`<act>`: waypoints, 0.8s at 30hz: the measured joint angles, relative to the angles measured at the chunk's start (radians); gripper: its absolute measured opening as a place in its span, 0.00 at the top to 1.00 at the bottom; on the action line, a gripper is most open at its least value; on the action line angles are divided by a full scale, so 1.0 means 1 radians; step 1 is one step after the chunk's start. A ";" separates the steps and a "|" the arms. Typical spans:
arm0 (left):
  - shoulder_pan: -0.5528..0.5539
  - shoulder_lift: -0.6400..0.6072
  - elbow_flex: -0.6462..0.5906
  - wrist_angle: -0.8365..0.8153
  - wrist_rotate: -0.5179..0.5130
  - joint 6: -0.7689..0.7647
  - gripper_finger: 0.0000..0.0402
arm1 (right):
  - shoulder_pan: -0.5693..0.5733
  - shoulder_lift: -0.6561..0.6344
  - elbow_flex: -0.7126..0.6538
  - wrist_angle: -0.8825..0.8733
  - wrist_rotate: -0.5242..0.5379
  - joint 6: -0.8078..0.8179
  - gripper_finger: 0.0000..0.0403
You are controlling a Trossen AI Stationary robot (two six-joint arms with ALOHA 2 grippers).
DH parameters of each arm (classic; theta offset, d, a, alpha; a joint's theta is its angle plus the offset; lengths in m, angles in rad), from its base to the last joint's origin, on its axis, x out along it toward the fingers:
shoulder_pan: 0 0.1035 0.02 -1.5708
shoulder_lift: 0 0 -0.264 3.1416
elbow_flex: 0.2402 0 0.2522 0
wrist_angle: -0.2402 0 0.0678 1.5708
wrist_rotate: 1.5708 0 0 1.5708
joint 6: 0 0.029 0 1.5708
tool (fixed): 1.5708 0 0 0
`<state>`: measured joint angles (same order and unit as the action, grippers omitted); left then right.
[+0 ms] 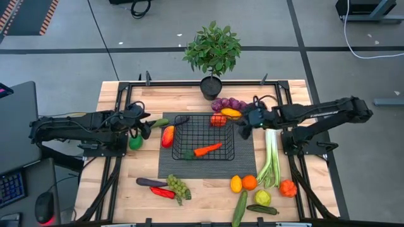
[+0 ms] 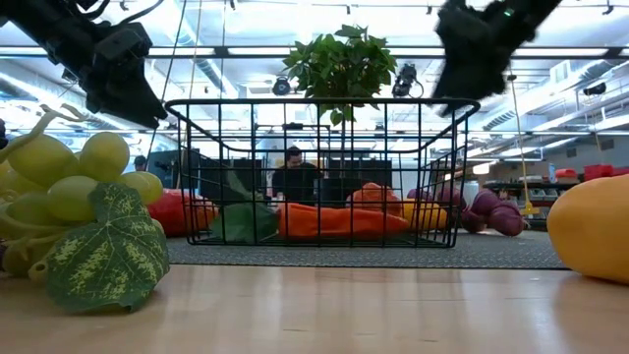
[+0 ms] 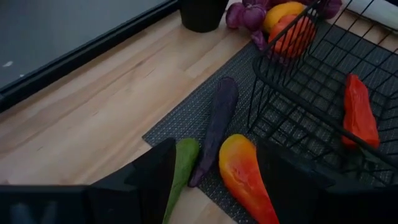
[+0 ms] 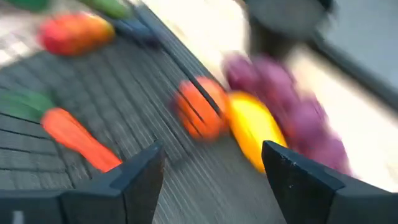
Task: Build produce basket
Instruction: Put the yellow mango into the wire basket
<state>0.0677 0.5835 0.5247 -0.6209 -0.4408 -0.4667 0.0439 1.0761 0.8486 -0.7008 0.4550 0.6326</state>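
Right wrist view motion-blurred: round orange fruit [image 4: 200,116], yellow pepper [image 4: 252,127], purple grape cluster [image 4: 292,109] smeared. Large yellow rounded fruit [image 2: 595,228] cut off at 3 o'clock in low view. Black plant pot [image 3: 202,12] cropped at 12 o'clock in left wrist view.
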 joint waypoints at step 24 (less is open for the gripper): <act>-0.038 0.011 -0.001 0.348 0.087 0.262 0.42 | 0.230 0.003 -0.155 -0.215 0.058 0.499 0.33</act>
<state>0.0296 0.5943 0.5236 -0.2727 -0.3542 -0.2043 0.2742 1.0794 0.6937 -0.9158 0.5130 1.1312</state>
